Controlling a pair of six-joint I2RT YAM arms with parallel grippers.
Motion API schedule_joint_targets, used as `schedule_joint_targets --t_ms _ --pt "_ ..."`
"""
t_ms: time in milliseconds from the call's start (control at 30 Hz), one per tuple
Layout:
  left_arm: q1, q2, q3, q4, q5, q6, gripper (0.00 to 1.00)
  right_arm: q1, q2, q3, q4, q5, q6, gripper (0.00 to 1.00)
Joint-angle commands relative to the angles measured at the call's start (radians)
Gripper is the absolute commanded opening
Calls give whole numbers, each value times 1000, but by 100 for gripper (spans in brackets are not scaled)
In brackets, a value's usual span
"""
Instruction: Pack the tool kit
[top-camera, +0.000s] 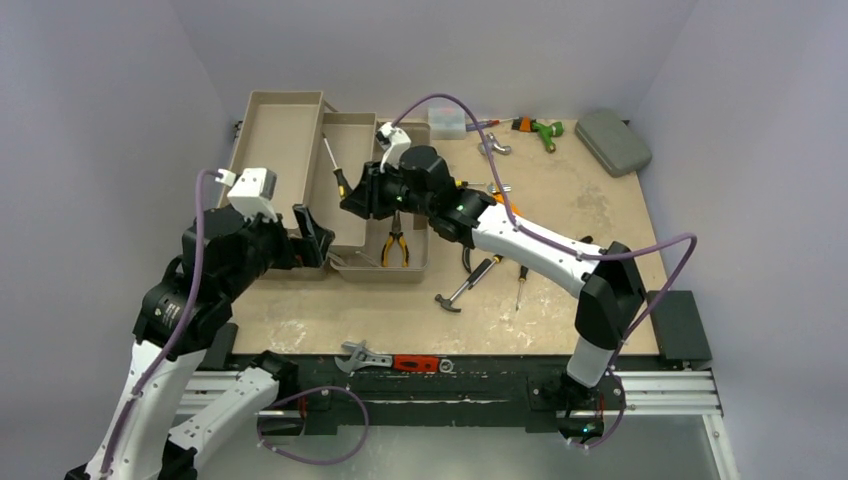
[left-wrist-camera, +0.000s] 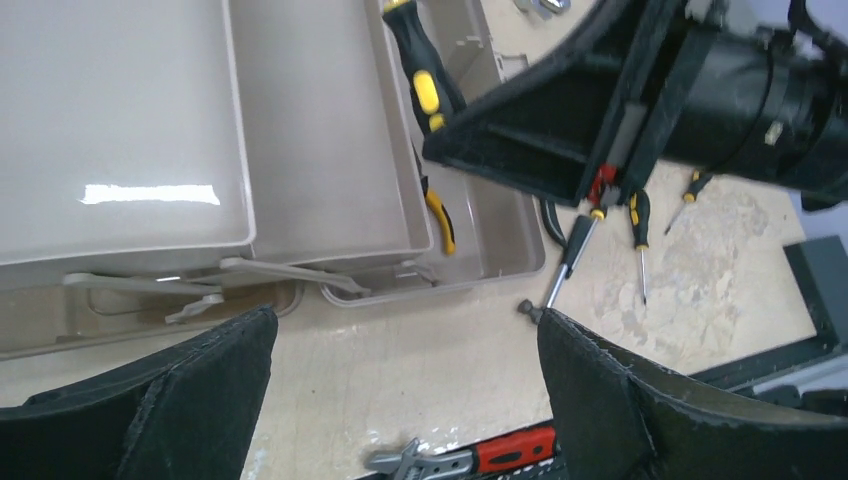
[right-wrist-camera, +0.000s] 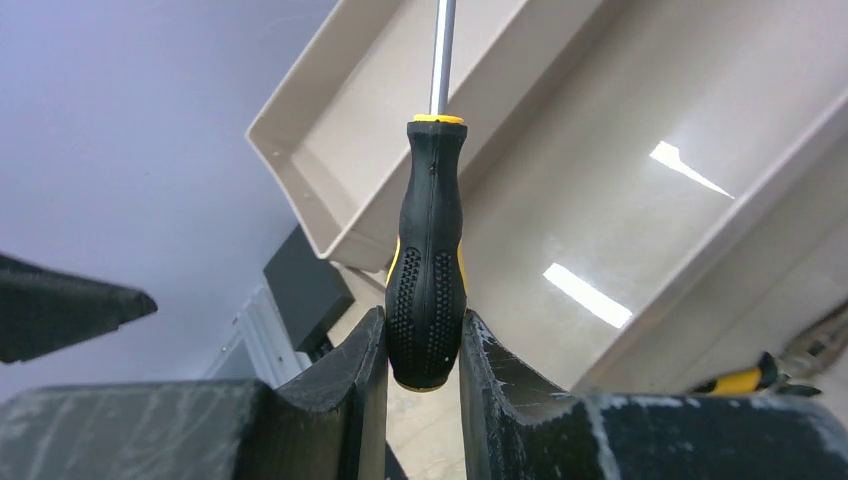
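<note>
The toolbox (top-camera: 283, 96) sits open at the far left of the table (top-camera: 600, 190), trays fanned out; pliers (top-camera: 396, 243) lie in its near-right compartment. My right gripper (right-wrist-camera: 424, 350) is clamped on the butt of the black-and-yellow screwdriver (right-wrist-camera: 428, 270), whose shaft points out over the middle tray. My left gripper (left-wrist-camera: 405, 320) hangs spread wide, holding nothing, at the box's near edge — close beside the right wrist. A hammer (top-camera: 460, 288) and a small screwdriver (top-camera: 521, 287) lie right of the box, and a red-handled wrench (top-camera: 395, 360) lies along the table's near edge.
</note>
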Motion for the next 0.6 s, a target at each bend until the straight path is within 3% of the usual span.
schedule_joint_targets --t_ms 0,200,400,567 --pt "82 3 95 -8 19 -48 98 21 22 69 98 -39 14 0" --pt "100 -113 112 4 -155 -7 98 44 209 289 96 -97 95 0" --pt "99 -133 128 -38 -241 32 99 53 283 368 137 -92 147 0" --pt "99 -95 144 -45 -219 52 100 54 265 349 133 -84 135 0"
